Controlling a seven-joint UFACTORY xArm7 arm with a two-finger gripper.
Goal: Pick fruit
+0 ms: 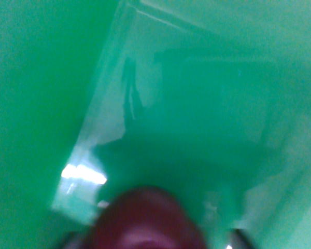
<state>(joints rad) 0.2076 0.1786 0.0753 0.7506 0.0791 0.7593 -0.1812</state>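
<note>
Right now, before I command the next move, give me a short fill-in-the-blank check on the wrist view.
1. The surface filling the view is ___ in colour.
2. The blurred dark red fruit sits at the ___ edge of the picture.
3. The shiny floor of the bin lies ___ the fruit in the picture.

Missing words: green; bottom; above

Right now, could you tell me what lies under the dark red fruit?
Under the dark red fruit is the glossy green floor of the bin. The patch directly beneath it is covered.
</note>
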